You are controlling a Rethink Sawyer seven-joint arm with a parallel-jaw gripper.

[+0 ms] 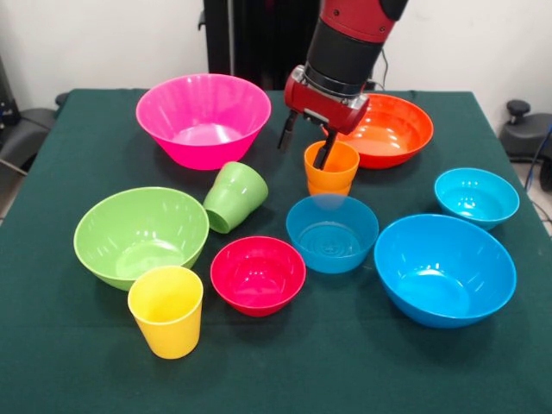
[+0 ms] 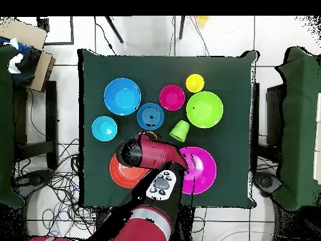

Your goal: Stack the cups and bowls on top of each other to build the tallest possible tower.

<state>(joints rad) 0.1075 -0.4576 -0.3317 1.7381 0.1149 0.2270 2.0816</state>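
My gripper (image 1: pixel 304 142) is open above the upright orange cup (image 1: pixel 331 171). One finger dips inside its rim and the other hangs outside on my right. The green cup (image 1: pixel 235 197) lies tilted on its side between the pink bowl (image 1: pixel 203 121) and the light green bowl (image 1: pixel 141 235). The yellow cup (image 1: pixel 166 310) stands upright at the front. The orange bowl (image 1: pixel 392 129), red bowl (image 1: pixel 258 274), a small blue bowl (image 1: pixel 332 233), a small cyan bowl (image 1: pixel 476 197) and the large blue bowl (image 1: pixel 444 269) sit apart. In the overhead view the arm (image 2: pixel 150 154) hides the orange cup.
Everything stands on a dark green tablecloth (image 1: pixel 78 362). Nothing is stacked. Black chairs (image 2: pixel 12 125) stand at both sides of the table, and cables (image 2: pixel 56 188) lie on the floor.
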